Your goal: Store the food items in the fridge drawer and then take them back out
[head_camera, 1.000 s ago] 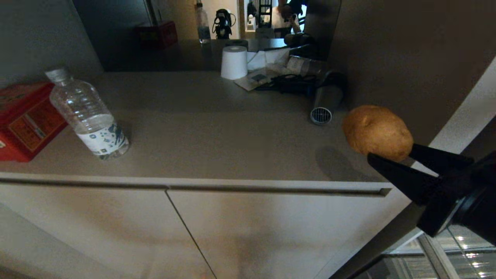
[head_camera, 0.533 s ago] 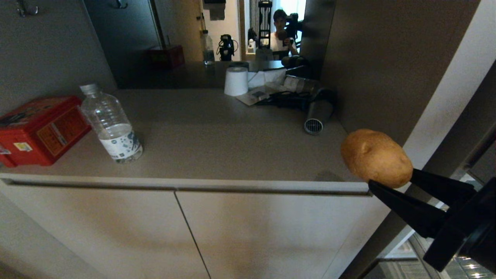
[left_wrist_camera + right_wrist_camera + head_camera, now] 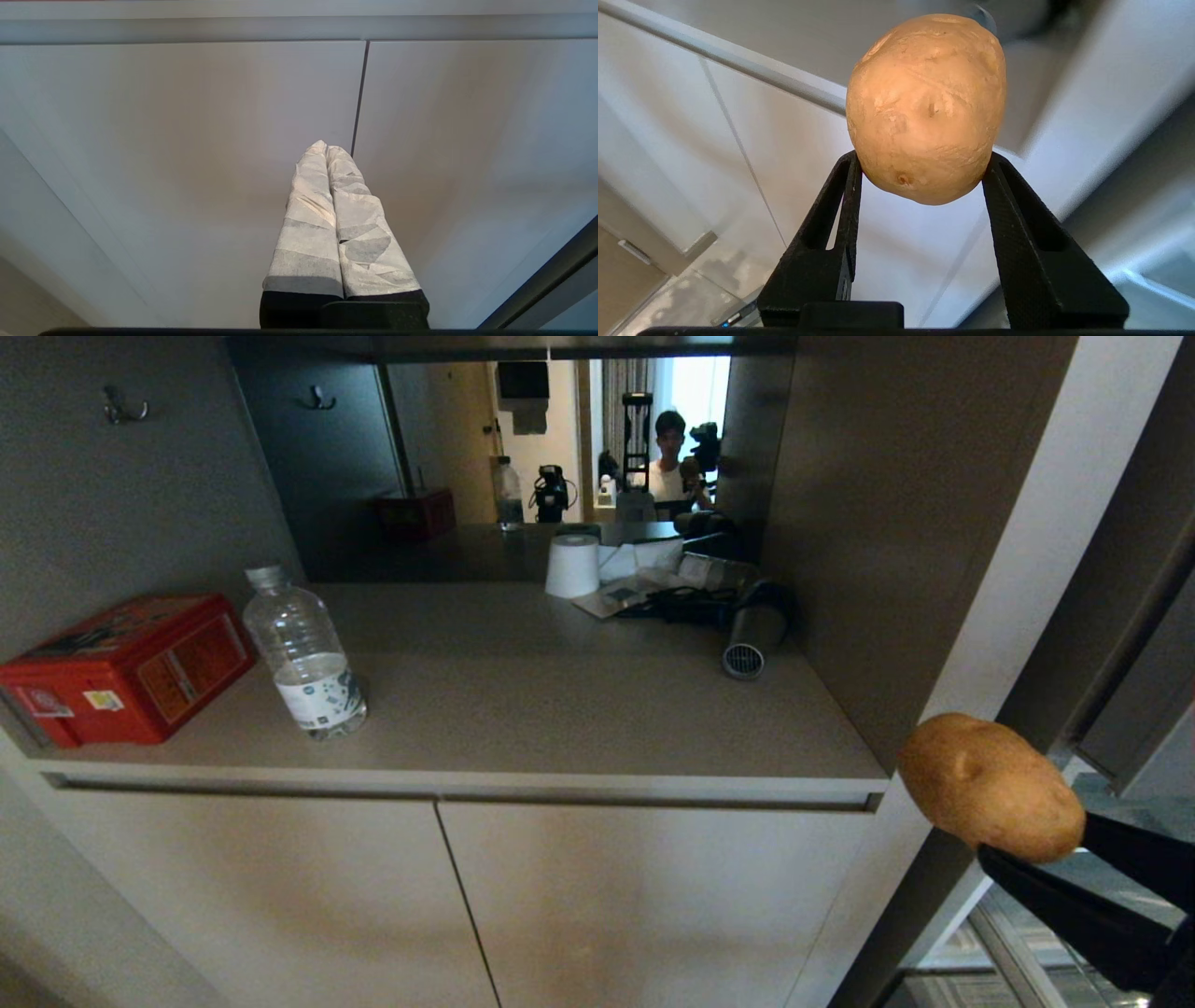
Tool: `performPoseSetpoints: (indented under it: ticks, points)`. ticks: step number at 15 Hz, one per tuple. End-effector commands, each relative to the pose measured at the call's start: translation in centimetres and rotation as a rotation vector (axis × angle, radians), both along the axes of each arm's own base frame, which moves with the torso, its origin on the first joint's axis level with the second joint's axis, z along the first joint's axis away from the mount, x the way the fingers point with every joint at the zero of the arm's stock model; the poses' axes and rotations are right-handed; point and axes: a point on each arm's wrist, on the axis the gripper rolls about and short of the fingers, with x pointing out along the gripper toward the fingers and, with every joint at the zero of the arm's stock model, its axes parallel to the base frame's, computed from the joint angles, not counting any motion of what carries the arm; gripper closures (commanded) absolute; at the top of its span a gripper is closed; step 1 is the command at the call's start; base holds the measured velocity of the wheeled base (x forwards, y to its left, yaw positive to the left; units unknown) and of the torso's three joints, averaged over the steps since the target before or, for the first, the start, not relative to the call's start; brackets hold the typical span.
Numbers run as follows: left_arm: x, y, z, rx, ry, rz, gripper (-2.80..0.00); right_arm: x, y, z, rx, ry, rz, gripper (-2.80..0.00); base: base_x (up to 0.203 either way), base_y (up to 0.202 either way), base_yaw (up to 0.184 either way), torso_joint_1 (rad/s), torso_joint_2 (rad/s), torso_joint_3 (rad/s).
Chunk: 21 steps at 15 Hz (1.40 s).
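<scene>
Beige cabinet doors point(image 3: 467, 896) under grey countertop point(image 3: 560, 709); mirror point(image 3: 523, 457) behind; wall hooks point(image 3: 126, 406).

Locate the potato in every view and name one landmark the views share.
Head view: potato at the lower right, past the counter's corner, held by the right gripper.
Left wrist view: not in it.
Right wrist view: upper centre, between the black fingers.
Shared landmark: the seam between the beige cabinet doors.

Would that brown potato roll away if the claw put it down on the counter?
Probably a little. The tan-brown oval potato looks rounded all over, so it could wobble or roll before settling. It seems firm: the right claw pinches only its lower end, yet it keeps its shape. Its skin looks dull and rough, so it likely won't slip easily.
</scene>
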Motion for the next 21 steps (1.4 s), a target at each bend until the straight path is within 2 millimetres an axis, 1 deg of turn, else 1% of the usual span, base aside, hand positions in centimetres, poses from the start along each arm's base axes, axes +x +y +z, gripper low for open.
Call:
performPoseSetpoints:
  ticks: [1, 2, 5, 7, 11, 14, 21]
  points:
    - [0.1, 0.0, -0.3, 0.000, 0.009, 0.000, 0.00, -1.1, -2.2, 0.0, 0.030, 0.001, -0.032, 0.00, 0.000, 0.000, 0.000, 0.000, 0.00, 0.000]
    - [0.1, 0.0, -0.3, 0.000, 0.010, 0.000, 0.00, -1.4, -2.9, -0.3, 0.027, 0.031, -0.056, 0.00, 0.000, 0.000, 0.000, 0.000, 0.00, 0.000]
    - [0.1, 0.0, -0.3, 0.000, 0.011, 0.000, 0.00, -1.3, -3.2, -0.8, 0.022, 0.041, -0.086, 0.00, 0.000, 0.000, 0.000, 0.000, 0.00, 0.000]
    - [0.1, 0.0, -0.3, 0.000, 0.009, 0.000, 0.00, -1.7, -3.6, -1.7, 0.005, 0.049, -0.045, 0.00, 0.000, 0.000, 0.000, 0.000, 0.00, 0.000]
    - [0.1, 0.0, -0.3, 0.000, 0.009, 0.000, 0.00, -2.0, -4.3, -2.2, -0.035, 0.029, -0.034, 0.00, 0.000, 0.000, 0.000, 0.000, 0.00, 0.000]
    - [0.1, 0.0, -0.3, 0.000, 0.009, 0.000, 0.00, -2.0, -4.3, -2.8, -0.061, 0.036, -0.035, 0.00, 0.000, 0.000, 0.000, 0.000, 0.00, 0.000]
    - [0.1, 0.0, -0.3, 0.000, 0.011, 0.000, 0.00, -2.2, -4.6, -2.8, -0.053, 0.030, -0.042, 0.00, 0.001, 0.008, -0.158, 0.004, 0.00, 0.002]
